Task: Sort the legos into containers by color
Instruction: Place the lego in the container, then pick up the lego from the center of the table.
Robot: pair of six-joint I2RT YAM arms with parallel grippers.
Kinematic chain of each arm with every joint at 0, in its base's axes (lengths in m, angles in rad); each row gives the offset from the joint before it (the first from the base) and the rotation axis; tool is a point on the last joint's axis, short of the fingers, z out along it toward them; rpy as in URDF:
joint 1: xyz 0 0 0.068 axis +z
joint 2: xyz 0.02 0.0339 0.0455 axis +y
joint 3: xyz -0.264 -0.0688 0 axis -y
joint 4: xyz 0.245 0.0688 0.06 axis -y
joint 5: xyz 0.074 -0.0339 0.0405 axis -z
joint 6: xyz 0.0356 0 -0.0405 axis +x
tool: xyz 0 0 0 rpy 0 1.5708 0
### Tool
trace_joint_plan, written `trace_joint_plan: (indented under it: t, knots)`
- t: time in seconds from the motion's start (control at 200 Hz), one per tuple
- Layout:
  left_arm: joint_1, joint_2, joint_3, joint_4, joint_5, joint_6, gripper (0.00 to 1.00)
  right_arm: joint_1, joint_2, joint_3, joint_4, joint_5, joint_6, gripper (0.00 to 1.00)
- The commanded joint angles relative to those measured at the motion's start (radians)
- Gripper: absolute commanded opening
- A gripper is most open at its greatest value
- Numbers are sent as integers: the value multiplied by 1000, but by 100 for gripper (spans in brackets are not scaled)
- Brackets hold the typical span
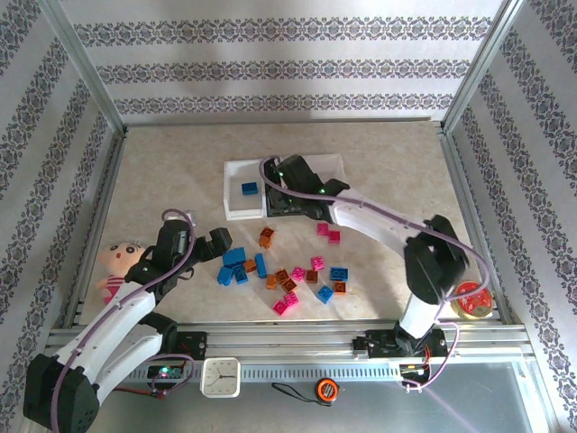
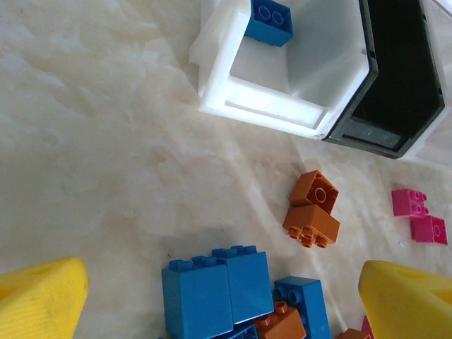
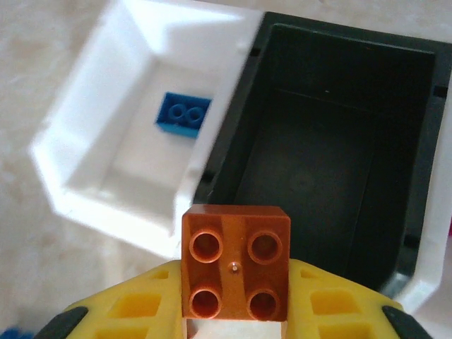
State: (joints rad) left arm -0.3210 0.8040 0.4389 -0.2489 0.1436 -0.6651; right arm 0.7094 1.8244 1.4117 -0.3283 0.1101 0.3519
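Note:
An orange-brown brick (image 3: 235,240) is pinched stud-side up in my right gripper (image 3: 235,289), which is shut on it above the near left corner of the black container (image 3: 339,141). The white container (image 3: 134,134) to its left holds one blue brick (image 3: 183,114). In the top view my right gripper (image 1: 287,185) hovers over the row of containers (image 1: 236,209). Low over the loose legos (image 1: 284,275), my left gripper (image 1: 216,244) stands open. Several blue bricks (image 2: 215,289) lie between its yellow fingers (image 2: 42,296), untouched. Two orange-brown bricks (image 2: 312,208) and pink ones (image 2: 420,215) lie further off.
A doll (image 1: 122,262) lies by the left wall. A round red tin (image 1: 471,300) sits at the right near the right arm's base. Patterned walls and metal posts close in the table. A small clock (image 1: 220,377) is on the front rail.

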Motion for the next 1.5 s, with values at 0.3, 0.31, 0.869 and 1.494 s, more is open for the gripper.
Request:
trace_joint_plan:
  t: [0.3,0.31,0.869,1.494]
  knots:
    - [-4,96,81,-42,108,72,93,-71,271,257,-92,62,145,44]
    - [-4,99,82,-40,110,72,93,-72,270,258,-91,61,146,46]
    - [-296,513,332,-64,-55,222,79,-88,-169,-253,91,40,160,71]
    - [-395,915,541,-66,-251,280,54,-132,-460,-487,111,35,172,74]
